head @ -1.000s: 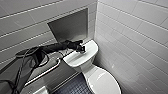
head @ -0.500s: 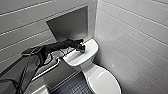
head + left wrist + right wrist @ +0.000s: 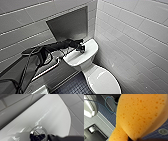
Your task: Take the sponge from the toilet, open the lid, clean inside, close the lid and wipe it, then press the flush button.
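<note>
A white toilet [image 3: 87, 67] stands in a corner of grey tiled walls [image 3: 130, 37]. Its tank [image 3: 75, 58] backs against the rear wall, and one end sits close to the side wall, leaving only a narrow gap there. The lid [image 3: 103, 81] is shut. Above the tank, a dark recess [image 3: 68, 25] is set into the wall. On the tank's open side a metal rail [image 3: 48, 68] runs along the wall. Dark, small-tiled floor [image 3: 72, 87] lies free between the rail and the bowl.

The left arm comes in from the left and crosses above the rail. It holds the left gripper [image 3: 82, 48] over the middle of the tank top, with open air above it up to the recess. In the left wrist view, the round, chrome-ringed button [image 3: 38, 134] lies right under the gripper, well inside the tank's curved rim. Whether the fingers touch the button, and whether they are open or closed, cannot be told.

In the right wrist view, the orange sponge [image 3: 137, 115] is close to the camera. It is squeezed narrow where the right gripper [image 3: 133, 139] clamps it. It hangs above blue-tiled floor with a round drain [image 3: 163, 131] and a looped cable [image 3: 110, 105].

Compared with a second ago, the toilet sits at the same spot in the head view. The left gripper remains over the tank, a touch lower, and the arm's near part lies farther right.
</note>
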